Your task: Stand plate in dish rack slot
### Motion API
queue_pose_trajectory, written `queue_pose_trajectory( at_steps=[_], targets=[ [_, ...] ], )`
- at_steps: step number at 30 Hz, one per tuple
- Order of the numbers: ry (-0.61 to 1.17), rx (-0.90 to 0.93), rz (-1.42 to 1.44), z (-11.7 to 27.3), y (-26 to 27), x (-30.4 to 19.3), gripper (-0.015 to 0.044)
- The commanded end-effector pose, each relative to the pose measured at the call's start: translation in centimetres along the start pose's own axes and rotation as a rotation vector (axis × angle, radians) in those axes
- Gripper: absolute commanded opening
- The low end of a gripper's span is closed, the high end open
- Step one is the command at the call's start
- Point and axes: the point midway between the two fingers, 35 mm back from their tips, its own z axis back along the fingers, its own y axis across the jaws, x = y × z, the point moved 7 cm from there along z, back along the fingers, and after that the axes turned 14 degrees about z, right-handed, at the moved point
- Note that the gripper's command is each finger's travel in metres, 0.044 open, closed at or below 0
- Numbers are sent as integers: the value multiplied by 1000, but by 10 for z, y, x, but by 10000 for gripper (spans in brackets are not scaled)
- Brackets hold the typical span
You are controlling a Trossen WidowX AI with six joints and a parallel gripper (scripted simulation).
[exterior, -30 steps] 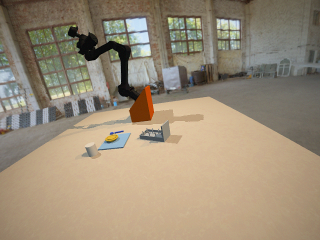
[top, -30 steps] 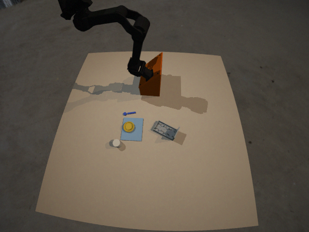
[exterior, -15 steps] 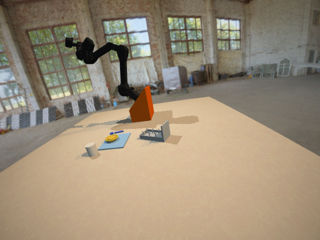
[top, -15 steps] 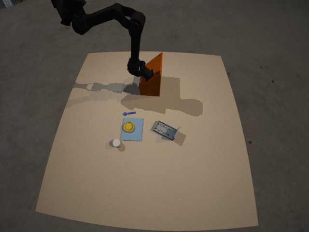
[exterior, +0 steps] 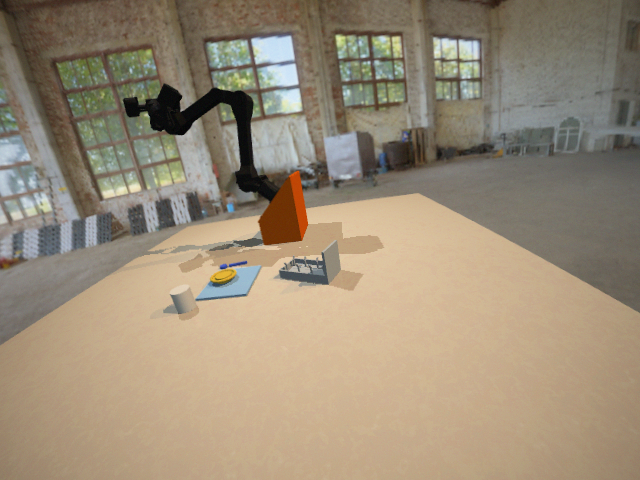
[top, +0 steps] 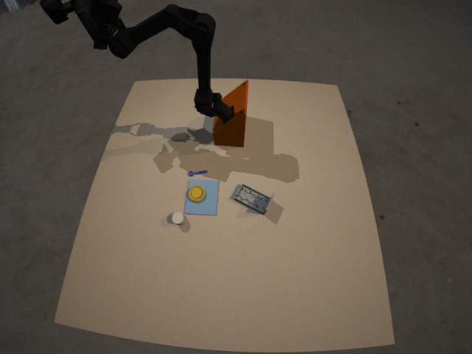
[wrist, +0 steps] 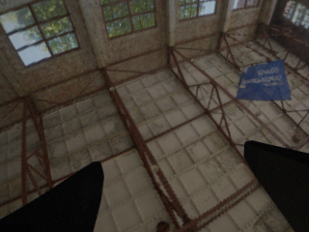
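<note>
The yellow plate (top: 196,192) (exterior: 223,276) lies flat on the light blue mat (top: 207,206) (exterior: 235,290). The grey dish rack (top: 263,211) (exterior: 305,277) stands to the right of the mat, with short upright pegs and a tall panel at its right end. My gripper (wrist: 175,159) is open, with nothing between its fingers. In the top and exterior views the arm's end is raised at the upper left, high up and far from plate and rack. The wrist view looks up at the ceiling and shows neither of them.
A blue spoon (top: 200,172) (exterior: 237,264) lies behind the mat. A whitish cylinder (top: 177,218) (exterior: 183,298) stands near the mat's front left corner. A tall orange wedge-shaped block (top: 230,131) (exterior: 284,219) stands beside the arm's base, behind mat and rack.
</note>
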Motion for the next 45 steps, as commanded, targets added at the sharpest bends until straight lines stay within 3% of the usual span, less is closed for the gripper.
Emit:
queue_pose_trajectory(
  at_steps=[1,27,45],
  targets=[
    [-46,-56,71,1,-13,12,400],
    [-207,-475,426,39,-100,77,400],
    [-216,-750,598,81,-146,99,400]
  ],
)
